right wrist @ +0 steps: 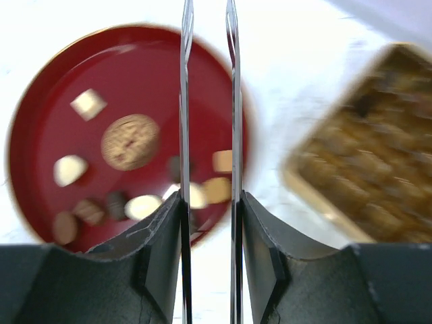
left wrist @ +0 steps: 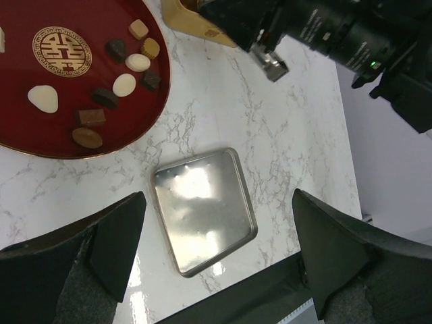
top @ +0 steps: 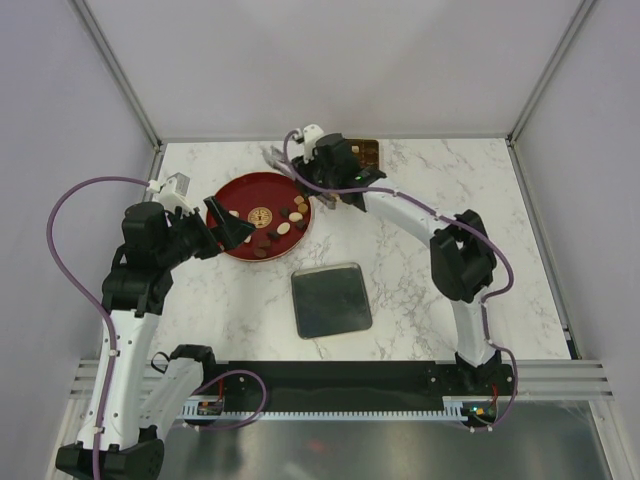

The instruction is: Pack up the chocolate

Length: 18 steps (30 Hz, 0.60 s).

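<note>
The chocolate point(top: 285, 222) is several small dark, light brown and cream pieces lying in the red dish point(top: 245, 195) at the back left of the table. It also shows in the left wrist view point(left wrist: 124, 84) and, blurred, in the right wrist view point(right wrist: 142, 206). My left gripper point(top: 228, 226) is open and empty at the dish's left rim; in its own view point(left wrist: 216, 270) the fingers stand wide apart above the table. My right gripper point(top: 280, 160) hovers over the dish's far edge. Its thin metal blades point(right wrist: 208, 20) stand a little apart with nothing between them.
A square gold tin point(top: 368, 150) with dark contents stands at the back, right of the dish, and shows in the right wrist view point(right wrist: 364, 162). A flat grey metal lid point(top: 332, 300) lies in front of the dish, and shows in the left wrist view point(left wrist: 202, 209). The right arm point(left wrist: 337, 34) reaches across the back.
</note>
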Each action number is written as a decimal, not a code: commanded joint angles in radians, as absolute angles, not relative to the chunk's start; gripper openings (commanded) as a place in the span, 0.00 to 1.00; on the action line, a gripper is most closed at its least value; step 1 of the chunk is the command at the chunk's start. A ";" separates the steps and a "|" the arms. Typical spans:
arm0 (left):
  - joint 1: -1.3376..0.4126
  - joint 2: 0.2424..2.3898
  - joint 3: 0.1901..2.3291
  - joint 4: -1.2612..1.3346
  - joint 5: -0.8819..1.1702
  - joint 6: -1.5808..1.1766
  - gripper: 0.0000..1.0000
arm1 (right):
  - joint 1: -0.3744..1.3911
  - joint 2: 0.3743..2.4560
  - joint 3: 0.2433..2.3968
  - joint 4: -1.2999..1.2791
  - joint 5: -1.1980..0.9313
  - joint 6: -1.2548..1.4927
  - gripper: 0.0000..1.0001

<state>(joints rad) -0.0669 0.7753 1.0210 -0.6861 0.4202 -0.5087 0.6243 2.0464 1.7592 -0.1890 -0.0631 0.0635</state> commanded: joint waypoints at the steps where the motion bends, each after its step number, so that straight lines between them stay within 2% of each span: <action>1: -0.063 0.764 1.063 -0.683 0.442 -0.517 0.97 | 0.716 2.123 1.805 -0.160 -0.147 0.037 0.46; 9: -0.063 0.758 1.058 -0.686 0.440 -0.512 0.97 | 0.807 2.236 1.859 -0.158 -0.258 -0.046 0.52; 18: -0.063 0.755 1.052 -0.686 0.437 -0.506 0.97 | 0.825 2.318 1.911 -0.156 -0.209 -0.097 0.54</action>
<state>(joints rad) -0.0669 0.7681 1.0222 -0.6865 0.4210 -0.5087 0.8234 2.3039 1.8538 -0.2012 -0.2085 -0.0582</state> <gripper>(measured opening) 0.972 0.537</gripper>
